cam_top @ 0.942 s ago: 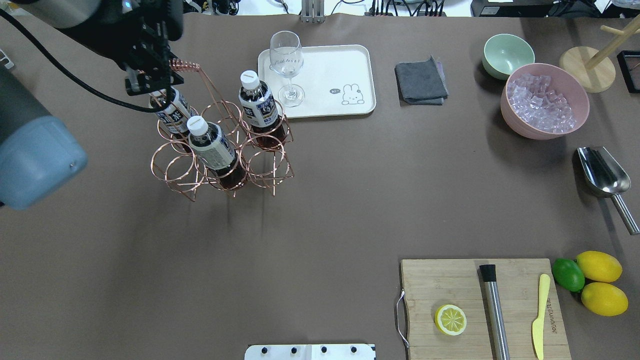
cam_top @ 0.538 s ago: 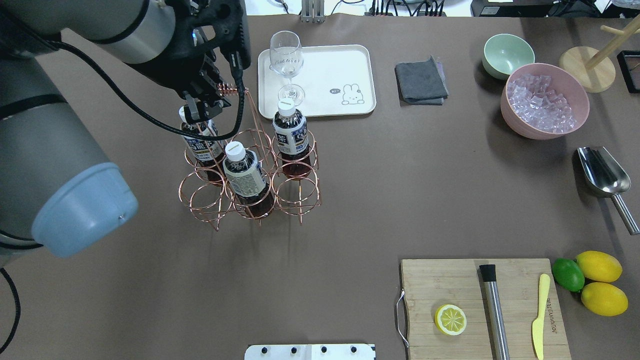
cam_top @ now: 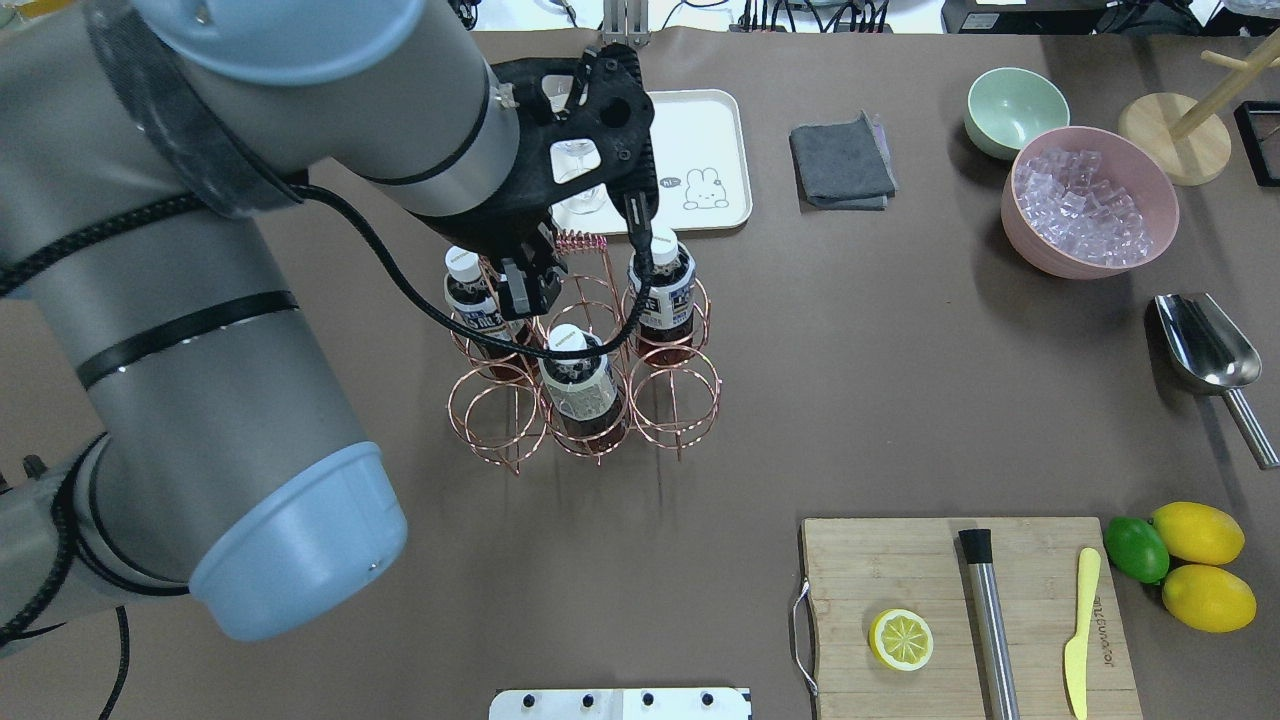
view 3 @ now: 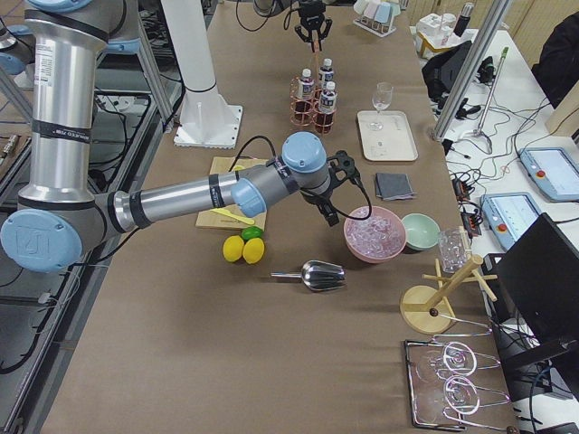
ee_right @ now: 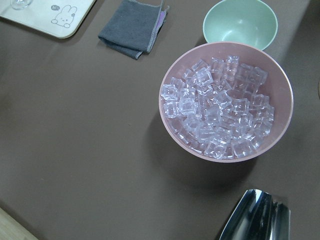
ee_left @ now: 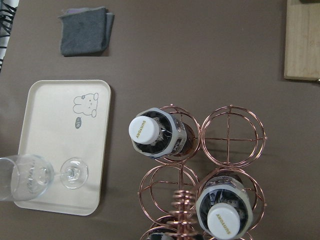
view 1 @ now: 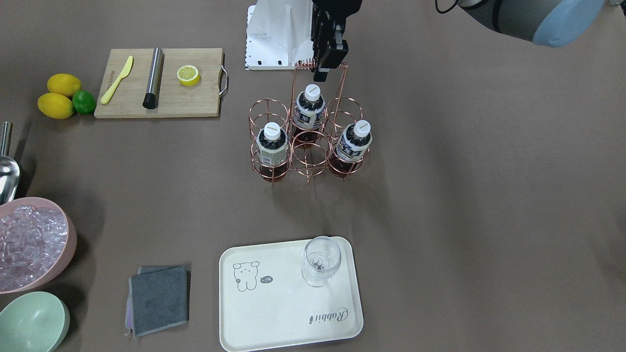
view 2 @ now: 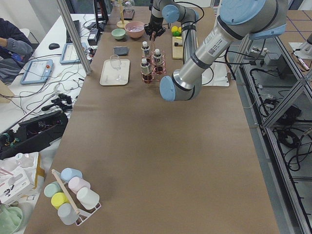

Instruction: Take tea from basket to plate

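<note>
My left gripper (view 1: 324,66) (cam_top: 527,282) is shut on the top of the handle of the rose-gold wire basket (view 1: 308,146) (cam_top: 585,370), beside the handle's coil (ee_left: 180,210). I cannot tell if the basket's feet touch the table. Three tea bottles stand upright in its rings (view 1: 271,146) (view 1: 309,105) (view 1: 356,142); two also show in the left wrist view (ee_left: 150,132) (ee_left: 225,215). The cream plate (view 1: 283,298) (cam_top: 710,130) (ee_left: 55,115) lies just beyond the basket and carries a wine glass (view 1: 321,261). My right gripper (view 3: 342,176) shows only in the exterior right view, above the ice bowl; it is open.
A pink bowl of ice (cam_top: 1150,170) (ee_right: 172,75), a mint bowl (cam_top: 1015,105), a grey cloth (cam_top: 842,160) and a metal scoop (cam_top: 1205,345) are on the right. A cutting board (cam_top: 900,570) with a lemon half, muddler and knife lies at the near right, with lemons and a lime (cam_top: 1190,560) beside it.
My left arm has carried the basket with its three bottles to the right and nearer the robot, from the table's left to just in front of the plate. The bottles now stand straighter.
</note>
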